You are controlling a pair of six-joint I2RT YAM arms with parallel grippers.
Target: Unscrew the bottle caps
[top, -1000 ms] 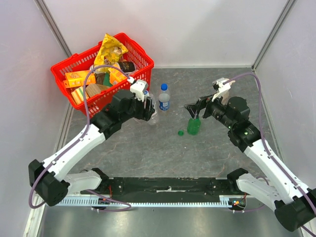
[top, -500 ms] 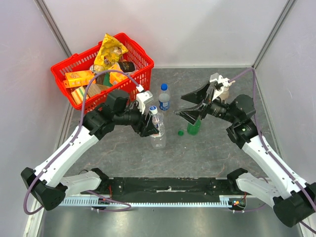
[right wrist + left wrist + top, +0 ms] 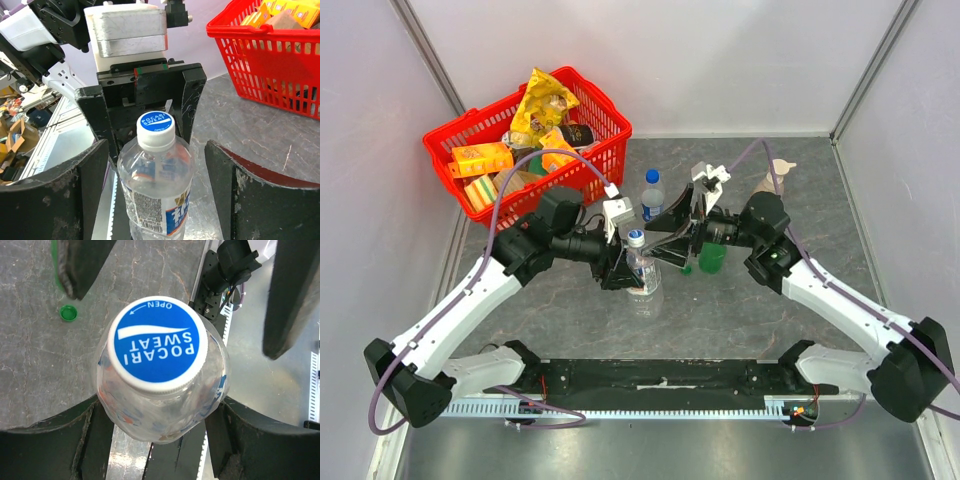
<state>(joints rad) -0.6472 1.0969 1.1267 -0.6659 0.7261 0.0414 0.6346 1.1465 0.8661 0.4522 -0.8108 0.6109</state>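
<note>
The clear bottle [image 3: 642, 283] stands roughly upright, long axis vertical, clasped round its body by the left gripper [image 3: 631, 271]. The right gripper [image 3: 658, 237], the nearer to the bottle's top, gapes wide and empty. The blue cap [image 3: 156, 123] sits centred between its jaws, clear of both.

The first blue cap [image 3: 157, 342] is seated on the neck of the clear bottle [image 3: 156, 200], which is held upright. Its skirt is white. Its top is blue and printed in white with POCARI SWEAT and OPEN beside an arrow. It is not yet removed.

The green cap [image 3: 69, 313] is found off its bottle, laid flat on the grey table [image 3: 740, 310] just beside the green bottle [image 3: 712, 258].

The second blue cap [image 3: 652, 176] is seen in place on the upright blue-labelled bottle [image 3: 652, 205], near the red basket [image 3: 610, 140]. Finer detail cannot be made out.
</note>
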